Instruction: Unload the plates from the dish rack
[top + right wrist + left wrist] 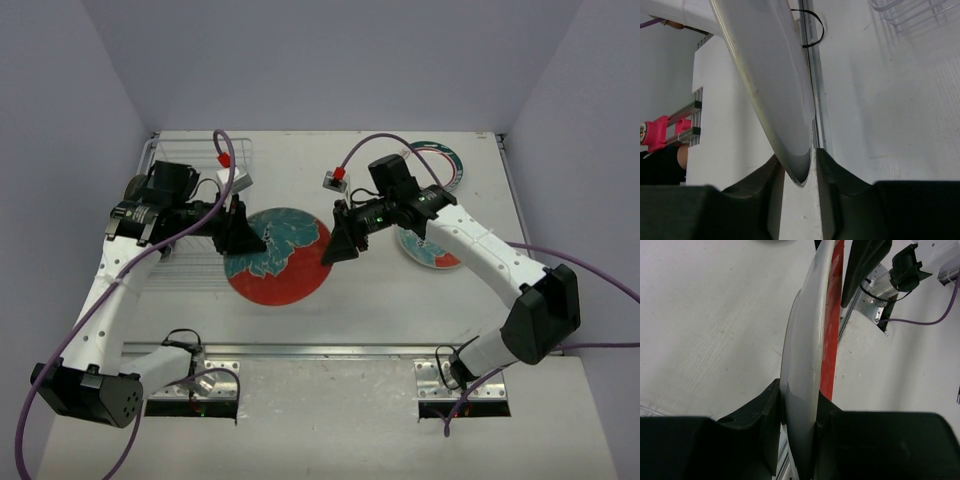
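Plates sit off to my right: a green-rimmed plate (pixel 447 160) near the far corner, and a second plate (pixel 432 256) half hidden under the right arm. The dish rack (pixel 185 262) lies beneath the left arm. Between them, at the middle of the white table (pixel 380 310), I have the red-rimmed plate (pixel 285 270), with the left gripper (pixel 243 238) clamped on its left rim and the right gripper (pixel 340 245) pinching the opposite rim. Pale walls close three sides. Bare tabletop lies open toward the near edge.
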`<state>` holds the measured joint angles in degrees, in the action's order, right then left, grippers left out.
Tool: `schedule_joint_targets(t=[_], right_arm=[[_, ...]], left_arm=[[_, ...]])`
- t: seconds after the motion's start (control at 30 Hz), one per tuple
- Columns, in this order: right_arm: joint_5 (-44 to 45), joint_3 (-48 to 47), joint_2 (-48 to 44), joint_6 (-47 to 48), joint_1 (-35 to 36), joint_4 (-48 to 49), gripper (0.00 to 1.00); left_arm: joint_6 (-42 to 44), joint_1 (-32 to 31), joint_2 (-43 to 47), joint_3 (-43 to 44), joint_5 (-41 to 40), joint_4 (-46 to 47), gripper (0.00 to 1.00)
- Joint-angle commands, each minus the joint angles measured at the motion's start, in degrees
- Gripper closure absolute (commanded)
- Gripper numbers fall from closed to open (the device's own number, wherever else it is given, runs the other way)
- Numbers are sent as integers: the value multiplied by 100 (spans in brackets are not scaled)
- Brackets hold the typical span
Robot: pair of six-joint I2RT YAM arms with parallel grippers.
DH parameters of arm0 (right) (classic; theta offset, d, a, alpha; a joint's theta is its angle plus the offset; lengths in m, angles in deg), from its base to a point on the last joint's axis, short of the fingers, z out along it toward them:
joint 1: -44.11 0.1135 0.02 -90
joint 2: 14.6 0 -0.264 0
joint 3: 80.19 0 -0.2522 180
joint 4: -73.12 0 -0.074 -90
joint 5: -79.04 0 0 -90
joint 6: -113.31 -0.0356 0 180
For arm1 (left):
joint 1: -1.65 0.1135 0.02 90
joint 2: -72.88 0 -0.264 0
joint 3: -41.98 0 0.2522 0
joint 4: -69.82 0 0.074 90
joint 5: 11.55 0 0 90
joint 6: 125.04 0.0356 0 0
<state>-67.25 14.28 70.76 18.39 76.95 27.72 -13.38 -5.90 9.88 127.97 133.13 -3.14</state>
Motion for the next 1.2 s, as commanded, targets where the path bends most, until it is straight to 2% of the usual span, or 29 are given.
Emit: schedule_joint_targets(t=[0.0, 0.1, 0.2, 0.23, 0.27, 0.3, 0.37, 0.4, 0.43, 0.53, 0.7, 0.77, 0.87, 0.97, 1.07, 1.17], right_arm=[[-337, -439, 127, -59, 56, 47, 77], [-491, -514, 183, -158, 56, -73, 100], [-601, -492, 170, -218, 45, -105, 100], [-702, -434, 130, -309, 6, -80, 100], [-769, -409, 129, -352, -118, -71, 100], [-773, -408, 121, -431, -122, -71, 100], [-1160, -274, 141, -681, -541, 44, 100], [-1307, -194, 143, -797, -791, 103, 100], [-1436, -95, 110, -891, -1065, 170, 100], [-1668, 295, -88, -1104, -1842, 263, 100], [-2041, 911, -405, -1180, -3197, 245, 100], [-1940, 1310, -558, -1128, -4122, 219, 100], [-1754, 1622, -583, -1234, -4864, 219, 100], [-1568, 1946, -257, -1353, -5967, 231, 100], [-1534, 2054, 71, -1416, -6535, 247, 100], [-1373, 2043, 322, -1342, -6770, 254, 100]], left_arm=[[35, -43, 163, 125, 742, 479, 100], [39, -45, 174, 134, 710, 480, 97], [8, -45, 184, 115, 643, 499, 87], [-61, -45, 201, 106, 552, 528, 74], [-136, -45, 218, 89, 379, 619, 56], [-190, -45, 236, 63, 374, 622, 56], [-528, -45, 341, -40, -114, 903, 17], [-687, -45, 389, -77, -425, 1061, 4], [-784, -45, 423, -97, -755, 1203, 0], [-1105, -40, 531, -99, -1567, 1510, 0], [-1447, -36, 602, -100, -2233, 1922, 0], [-1589, -36, 587, -95, -2436, 2106, 0], [-1656, -36, 579, -103, -2486, 2182, 0], [-1701, -36, 627, -189, -2485, 2274, 0], [-1736, -36, 684, -255, -2471, 2314, 0], [-1736, -36, 684, -286, -2495, 2289, 0]])
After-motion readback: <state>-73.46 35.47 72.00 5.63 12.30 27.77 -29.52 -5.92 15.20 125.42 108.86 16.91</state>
